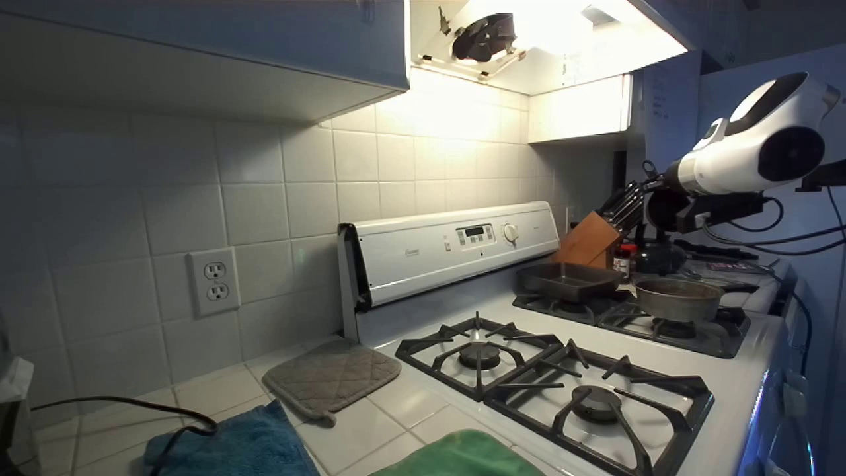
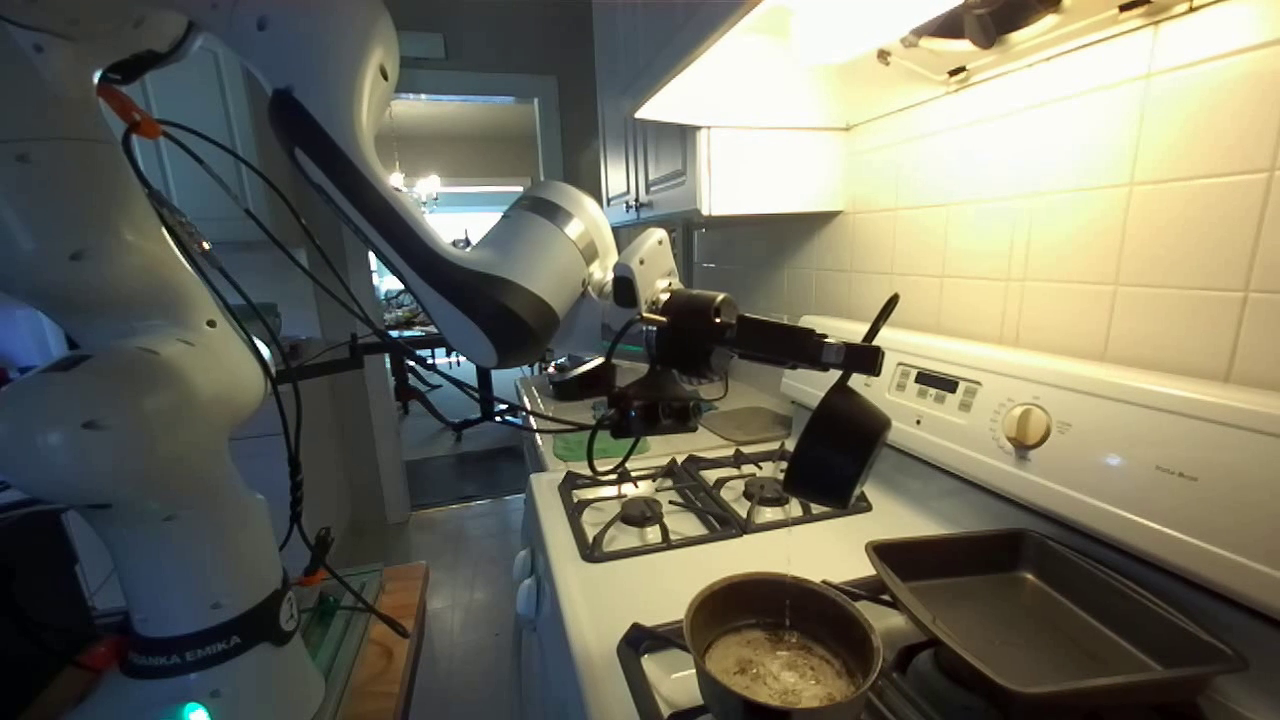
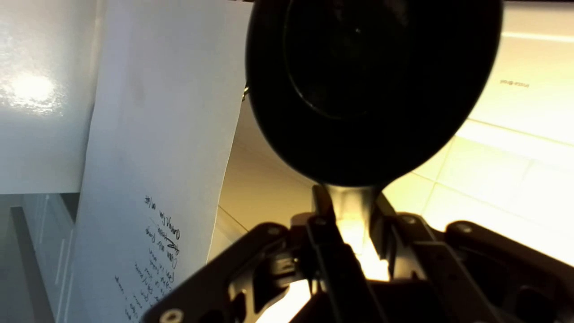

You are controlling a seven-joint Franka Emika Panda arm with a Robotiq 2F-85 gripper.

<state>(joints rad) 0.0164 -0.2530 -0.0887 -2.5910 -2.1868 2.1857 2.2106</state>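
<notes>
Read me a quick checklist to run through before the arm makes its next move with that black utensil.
1. End effector closed on the black utensil by its handle: ok.
2. Black utensil apart from the pot: ok, a gap shows in an exterior view.
3. Pot standing upright: ok, in both exterior views.
4. Black utensil free of drips: cannot tell; a thin bright streak below it may be a drip.
5. Black utensil apart from the baking pan: ok.
6. Pot contents cool: cannot tell from the pictures.

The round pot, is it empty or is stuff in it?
Not empty: an exterior view shows cloudy liquid inside the pot, below its rim.
</notes>
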